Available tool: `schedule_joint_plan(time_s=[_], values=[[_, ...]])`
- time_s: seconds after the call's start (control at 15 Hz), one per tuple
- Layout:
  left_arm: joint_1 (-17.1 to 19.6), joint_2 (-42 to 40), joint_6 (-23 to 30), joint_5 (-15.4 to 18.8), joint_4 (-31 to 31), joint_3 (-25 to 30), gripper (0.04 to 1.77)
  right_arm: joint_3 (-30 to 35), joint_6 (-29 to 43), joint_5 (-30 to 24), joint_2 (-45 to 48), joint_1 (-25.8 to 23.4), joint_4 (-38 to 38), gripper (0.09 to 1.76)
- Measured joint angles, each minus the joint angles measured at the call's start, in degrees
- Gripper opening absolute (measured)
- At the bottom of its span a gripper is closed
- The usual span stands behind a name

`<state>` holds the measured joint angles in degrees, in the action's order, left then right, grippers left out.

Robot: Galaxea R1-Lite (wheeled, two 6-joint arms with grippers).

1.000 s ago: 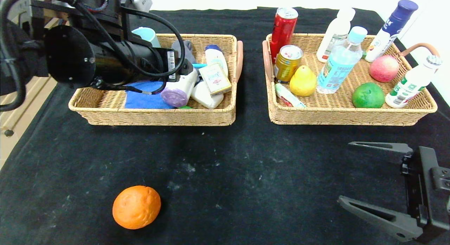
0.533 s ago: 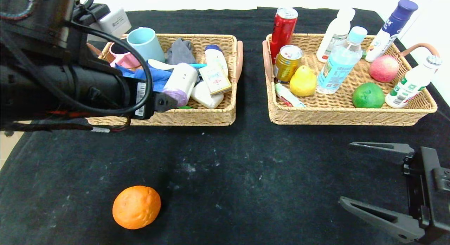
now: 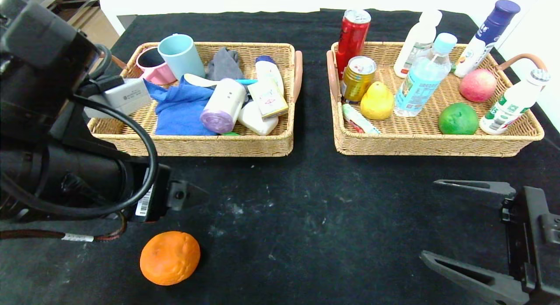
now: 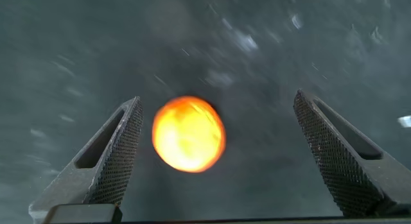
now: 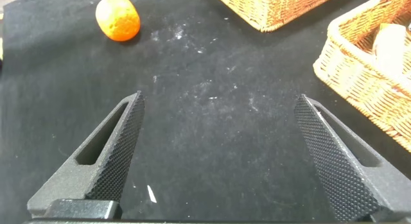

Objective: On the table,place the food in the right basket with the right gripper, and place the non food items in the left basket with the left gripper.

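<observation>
A dimpled orange (image 3: 169,257) lies alone on the black table (image 3: 315,217) at the front left. My left gripper (image 4: 217,97) hovers open just above it, and the orange (image 4: 189,134) shows below, between the spread fingers and untouched. In the left basket (image 3: 192,144) lie the purple-topped roll (image 3: 218,107) and the small card box (image 3: 267,98). The right basket (image 3: 420,145) holds the yellow pear (image 3: 376,101), the blue-capped bottle (image 3: 422,77) and the toothpaste tube (image 3: 358,119). My right gripper (image 3: 428,217) stands open and empty at the front right.
Mugs, a blue cloth (image 3: 181,108) and a white bottle crowd the left basket. Cans, several bottles, a green fruit (image 3: 458,118) and a pink apple (image 3: 477,85) fill the right one. A narrow strip of table separates the baskets. The left arm's cable loops over the front left.
My left arm has pulled back from over the left basket toward the table's front and now hangs over the orange. The right arm has hardly moved.
</observation>
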<state>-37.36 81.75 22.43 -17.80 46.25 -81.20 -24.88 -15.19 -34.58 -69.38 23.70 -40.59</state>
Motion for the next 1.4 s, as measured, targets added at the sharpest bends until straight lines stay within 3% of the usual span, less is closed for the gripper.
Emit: schedule_joint_plan(time_s=[0.53, 1.07, 1.2, 1.4], values=[[-0.12, -1.44, 0.66, 0.07, -0.04, 12.35, 1.71, 0.13, 0.00, 0.02, 0.02, 0.13, 0.02, 1.71], [0.60, -1.24, 2.89, 1.24, -0.72, 16.98, 1.72, 0.41, 0.01, 2.18, 0.17, 1.74, 0.05, 1.71], [1.21, -0.90, 2.86, 3.13, -0.94, 17.31, 1.72, 0.41, 0.00, 2.15, 0.17, 1.82, 0.05, 1.71], [1.48, 0.06, 2.82, 3.55, -4.17, 18.51, 1.72, 0.55, 0.00, 2.18, 0.17, 2.23, 0.07, 1.71]])
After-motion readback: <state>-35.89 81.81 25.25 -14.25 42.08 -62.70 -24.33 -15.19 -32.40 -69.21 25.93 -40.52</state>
